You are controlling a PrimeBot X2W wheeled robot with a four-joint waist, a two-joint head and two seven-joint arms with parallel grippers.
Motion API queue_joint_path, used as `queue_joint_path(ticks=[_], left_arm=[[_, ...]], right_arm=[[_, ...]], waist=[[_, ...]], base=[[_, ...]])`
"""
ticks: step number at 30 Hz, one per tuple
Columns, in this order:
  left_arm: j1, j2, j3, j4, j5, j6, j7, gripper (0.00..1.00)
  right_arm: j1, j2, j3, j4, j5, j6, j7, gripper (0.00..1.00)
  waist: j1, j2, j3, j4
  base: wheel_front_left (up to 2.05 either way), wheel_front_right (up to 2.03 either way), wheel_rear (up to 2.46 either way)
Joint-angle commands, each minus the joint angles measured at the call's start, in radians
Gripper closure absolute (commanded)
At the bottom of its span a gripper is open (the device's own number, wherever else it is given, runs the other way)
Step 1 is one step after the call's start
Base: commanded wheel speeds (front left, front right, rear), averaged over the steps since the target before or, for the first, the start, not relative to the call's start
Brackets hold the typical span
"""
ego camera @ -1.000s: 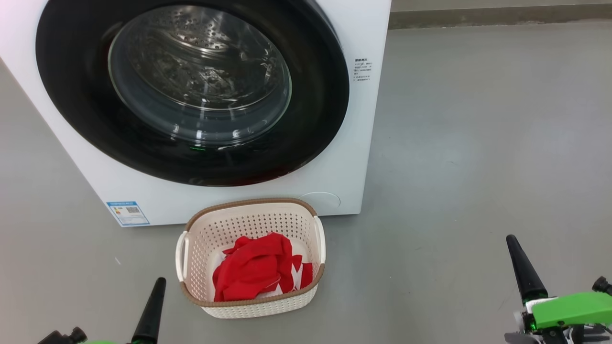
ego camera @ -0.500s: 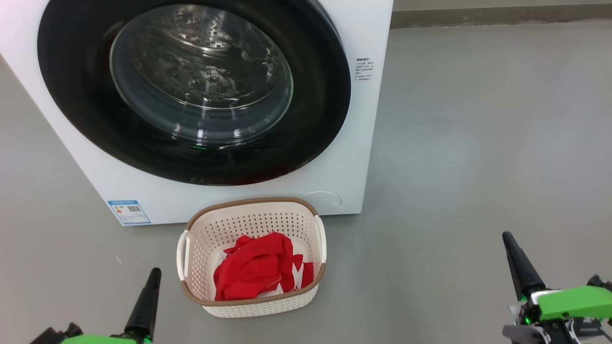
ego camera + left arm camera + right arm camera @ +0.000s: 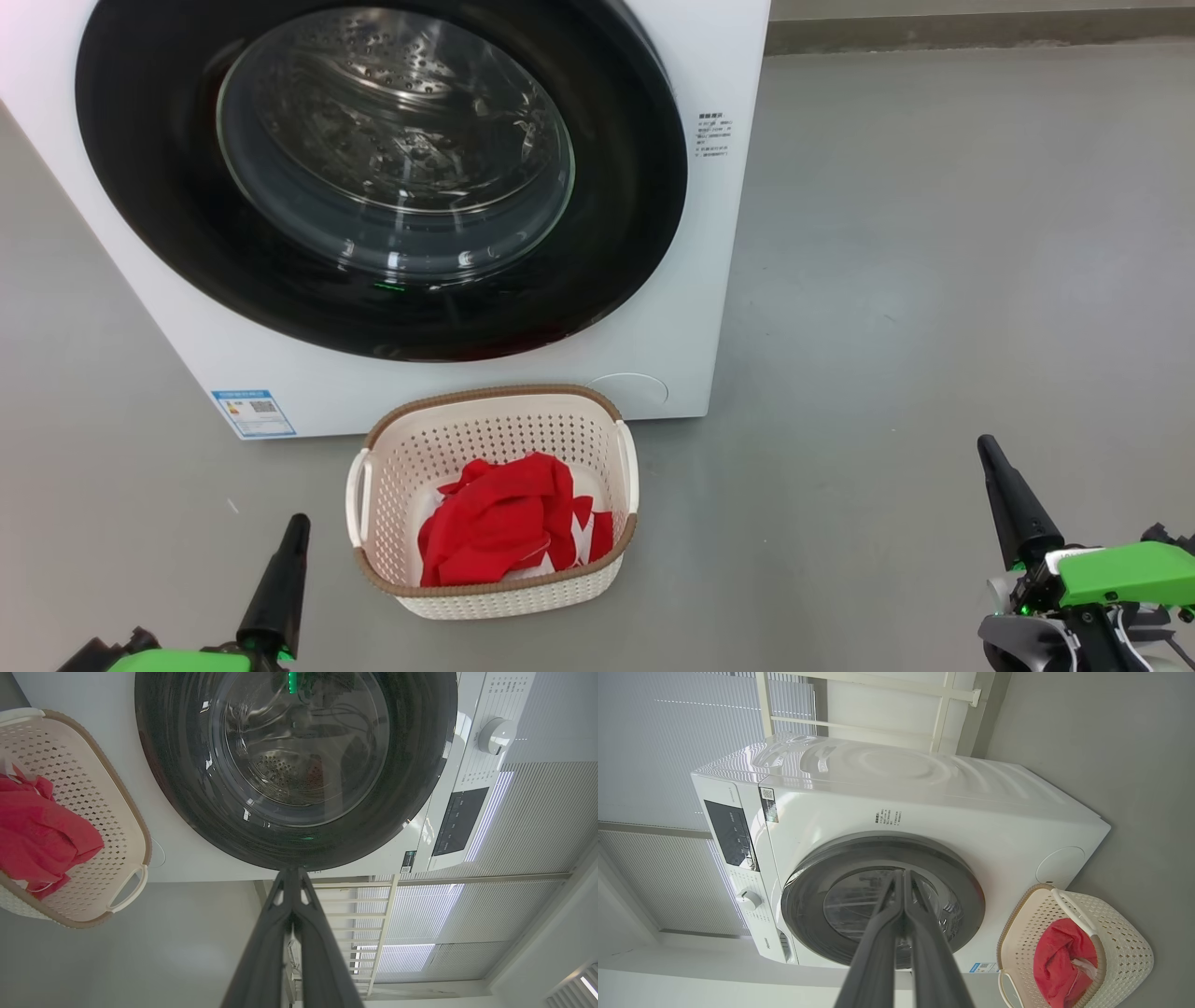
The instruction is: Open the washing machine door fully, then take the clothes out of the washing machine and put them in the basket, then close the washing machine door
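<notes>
Washing machine door (image 3: 392, 159): shut flush on the front of the washing machine (image 3: 719, 280), glass bulge facing the near side. No red shows through the glass.

Basket (image 3: 495, 397): on the floor (image 3: 887, 280) just beside the machine's foot, below the door, probably to keep the carry short. It opens upward, and its long axis seems to run left-right along the machine front.

Clothes (image 3: 495, 527): heaped inside the basket, toward its near side.

Left gripper (image 3: 297, 525) and right gripper (image 3: 988, 448): low on the near side, well apart. Each has its fingers pressed together on nothing and points at the machine.

Task looks finished.
</notes>
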Motion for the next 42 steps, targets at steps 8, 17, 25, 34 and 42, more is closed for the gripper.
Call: queue_joint_path(ticks=[8, 17, 25, 34, 42], left_arm=[[-0.039, 0.005, 0.041, -0.02, 0.002, -0.007, 0.009, 1.0], [-0.04, 0.002, 0.044, -0.02, 0.004, -0.007, 0.012, 1.0], [-0.04, 0.001, 0.047, -0.02, 0.007, -0.007, 0.014, 1.0], [-0.04, -0.001, 0.049, -0.019, 0.009, -0.007, 0.016, 1.0], [-0.04, -0.003, 0.051, -0.019, 0.011, -0.007, 0.018, 1.0]], right_arm=[[-0.046, -0.014, 0.011, -0.025, 0.004, 0.0, 0.006, 1.0], [-0.046, -0.011, 0.008, -0.024, 0.001, 0.0, 0.009, 1.0], [-0.046, -0.009, 0.005, -0.024, -0.002, 0.0, 0.012, 1.0], [-0.047, -0.007, 0.002, -0.024, -0.004, 0.0, 0.014, 1.0], [-0.047, -0.006, 0.0, -0.024, -0.006, 0.0, 0.016, 1.0]], waist=[[-0.0001, -0.0001, 0.0, 0.0], [-0.0001, -0.0001, 0.0, 0.0], [-0.0001, -0.0001, 0.0, 0.0], [-0.0001, -0.0001, 0.0, 0.0], [-0.0001, -0.0001, 0.0, 0.0]], base=[[0.0, 0.0, 0.0], [0.0, 0.0, 0.0], [0.0, 0.0, 0.0], [0.0, 0.0, 0.0], [0.0, 0.0, 0.0]])
